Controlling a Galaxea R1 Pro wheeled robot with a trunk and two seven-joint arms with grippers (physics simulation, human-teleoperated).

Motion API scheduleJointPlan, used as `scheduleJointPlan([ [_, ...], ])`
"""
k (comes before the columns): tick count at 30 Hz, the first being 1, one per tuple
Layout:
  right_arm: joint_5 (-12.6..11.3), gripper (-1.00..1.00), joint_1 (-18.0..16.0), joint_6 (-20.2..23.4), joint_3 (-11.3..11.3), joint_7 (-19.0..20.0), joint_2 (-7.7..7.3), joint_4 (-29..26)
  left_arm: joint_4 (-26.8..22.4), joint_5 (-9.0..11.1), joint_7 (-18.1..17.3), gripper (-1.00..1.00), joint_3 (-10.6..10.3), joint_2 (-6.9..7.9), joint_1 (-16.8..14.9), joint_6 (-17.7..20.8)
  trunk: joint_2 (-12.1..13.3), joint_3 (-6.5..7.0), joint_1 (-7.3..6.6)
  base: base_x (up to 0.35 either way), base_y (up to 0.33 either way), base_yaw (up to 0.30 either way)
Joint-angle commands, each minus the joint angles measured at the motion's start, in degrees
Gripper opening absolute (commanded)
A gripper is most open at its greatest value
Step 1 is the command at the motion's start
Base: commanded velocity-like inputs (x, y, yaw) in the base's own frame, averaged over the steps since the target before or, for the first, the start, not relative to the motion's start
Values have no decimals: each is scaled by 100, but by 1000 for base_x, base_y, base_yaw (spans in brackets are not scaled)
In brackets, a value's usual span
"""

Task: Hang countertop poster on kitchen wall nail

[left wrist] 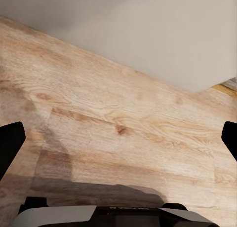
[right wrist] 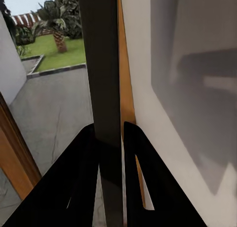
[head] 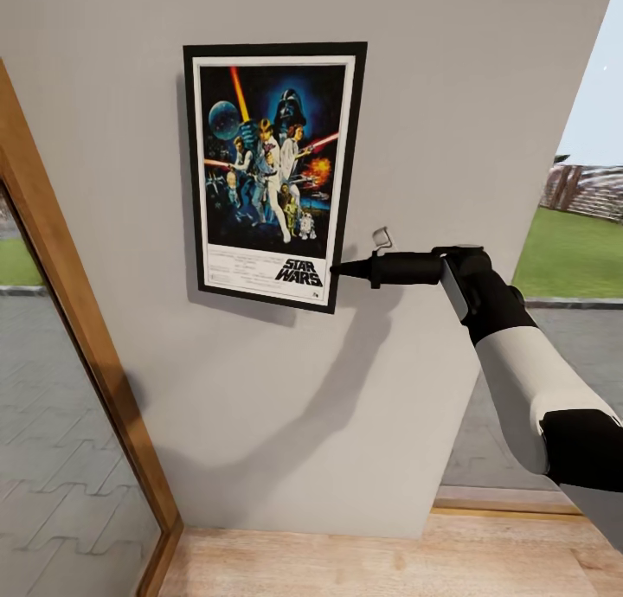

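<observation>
Poster (head: pixel 272 175) against wall, right gripper (head: pixel 339 271) pinching its edge.

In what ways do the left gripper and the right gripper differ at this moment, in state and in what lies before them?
The right gripper is shut on the poster, its jaws pinching the black frame's edge; the left gripper is open and holds nothing. The right gripper reaches toward the grey wall at poster height; the left gripper faces the wooden floor. Both have black fingers.
</observation>
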Motion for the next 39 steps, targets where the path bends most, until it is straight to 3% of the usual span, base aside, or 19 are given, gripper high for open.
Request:
scheduleJointPlan([
  [1,-57,-100,-7,64,25,-9,-8,0,9,59,-31,100,-28,2,-6,-8,-14,-14,4,0,0,0],
  [39,-47,-100,-7,66,28,-11,-8,-73,9,59,-31,100,-28,2,-6,-8,-14,-14,4,36,0,0],
])
